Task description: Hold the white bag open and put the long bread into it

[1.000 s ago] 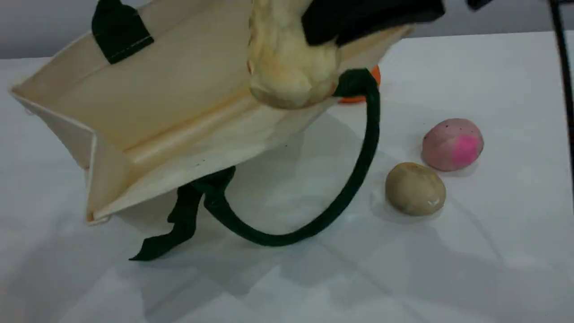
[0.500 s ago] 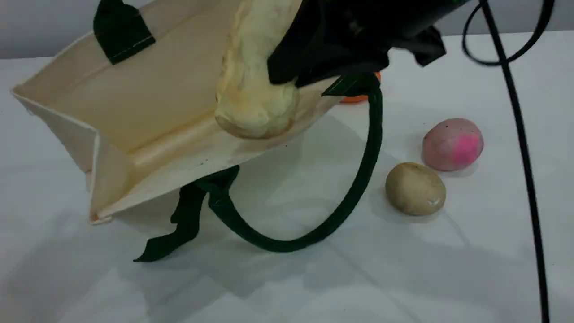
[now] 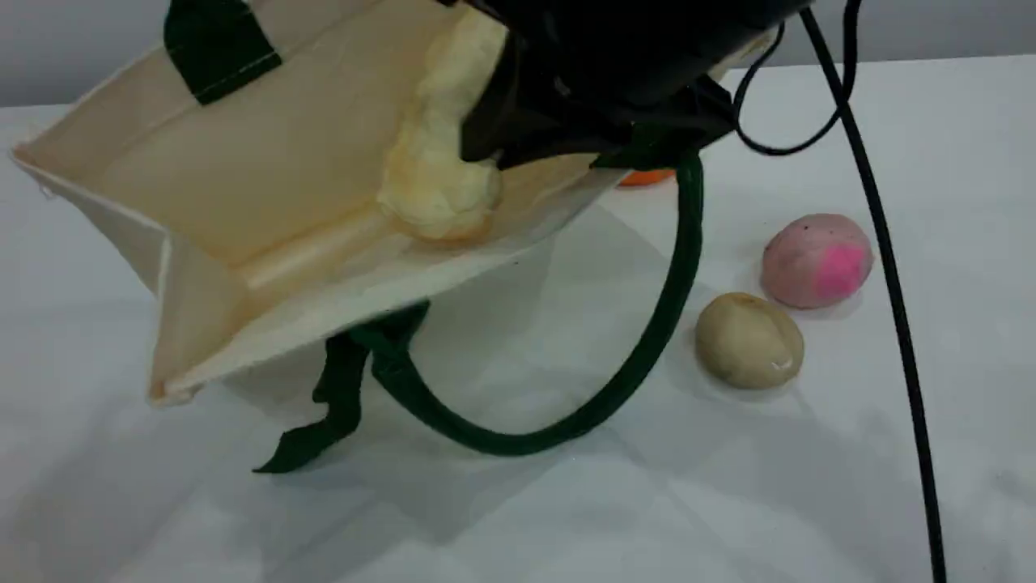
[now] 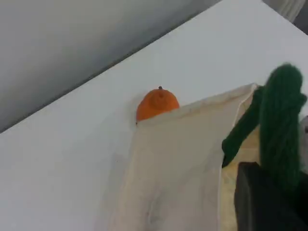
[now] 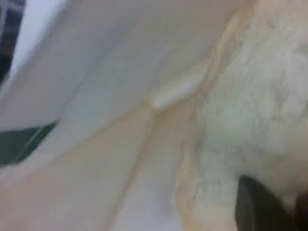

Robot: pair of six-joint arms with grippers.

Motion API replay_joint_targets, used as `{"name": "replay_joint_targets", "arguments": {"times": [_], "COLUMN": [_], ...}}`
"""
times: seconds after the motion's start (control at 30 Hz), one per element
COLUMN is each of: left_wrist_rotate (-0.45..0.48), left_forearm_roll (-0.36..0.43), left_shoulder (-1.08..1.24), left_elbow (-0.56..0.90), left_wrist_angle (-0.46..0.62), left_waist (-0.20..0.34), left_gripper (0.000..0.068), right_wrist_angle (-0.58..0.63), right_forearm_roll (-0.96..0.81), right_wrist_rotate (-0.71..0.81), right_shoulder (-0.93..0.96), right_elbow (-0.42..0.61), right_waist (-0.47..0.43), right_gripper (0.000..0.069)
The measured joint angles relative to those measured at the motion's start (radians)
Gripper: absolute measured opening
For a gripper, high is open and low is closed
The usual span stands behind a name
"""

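The white bag (image 3: 267, 178) is lifted at its top and gapes toward the scene camera, with one green handle (image 3: 647, 356) drooping onto the table. The long bread (image 3: 437, 182) sits inside the bag's mouth, its lower end touching the inner wall. My right gripper (image 3: 502, 129) is shut on the long bread (image 5: 260, 96), with the bag's inside (image 5: 96, 154) beside it. In the left wrist view, my left gripper (image 4: 269, 192) is shut on the bag's other green handle (image 4: 281, 130), holding the bag's edge (image 4: 178, 163) up. The left gripper is outside the scene view.
A pink bun (image 3: 817, 261) and a beige bun (image 3: 749, 340) lie on the white table to the bag's right. An orange (image 4: 157, 102) sits behind the bag. A black cable (image 3: 894, 308) hangs down the right side.
My right gripper has carried the long bread left and deeper into the bag. The bag's mouth shifted slightly, and the cable swung left.
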Motion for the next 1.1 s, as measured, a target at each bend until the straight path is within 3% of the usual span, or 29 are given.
{"name": "replay_joint_targets", "arguments": {"times": [0.33,0.47,0.8,0.9,1.1], "left_wrist_rotate": [0.000,0.000,0.001,0.001,-0.018], "left_forearm_roll": [-0.001,-0.001,-0.001,0.003,0.052], "left_shoulder": [0.000,0.000,0.000,0.000,0.000], "left_elbow": [0.000,0.000,0.000,0.000,0.000], "left_wrist_angle": [0.003,0.003,0.011,0.012,0.015], "left_waist": [0.000,0.000,0.000,0.000,0.000], "left_gripper": [0.0094,0.0094,0.0094,0.0094,0.0094], "right_wrist_angle": [0.008,0.034,0.202,0.236,0.264], "right_forearm_roll": [-0.001,0.011,0.103,0.058,-0.048], "right_wrist_rotate": [-0.034,-0.045,-0.253,-0.242,-0.211], "right_shoulder": [0.022,0.022,0.015,0.006,-0.069], "right_elbow": [-0.003,-0.004,-0.085,-0.084,-0.082], "right_waist": [0.005,0.006,0.006,0.004,-0.024], "right_gripper": [0.0043,0.0078,0.0442,0.0474,0.0470]}}
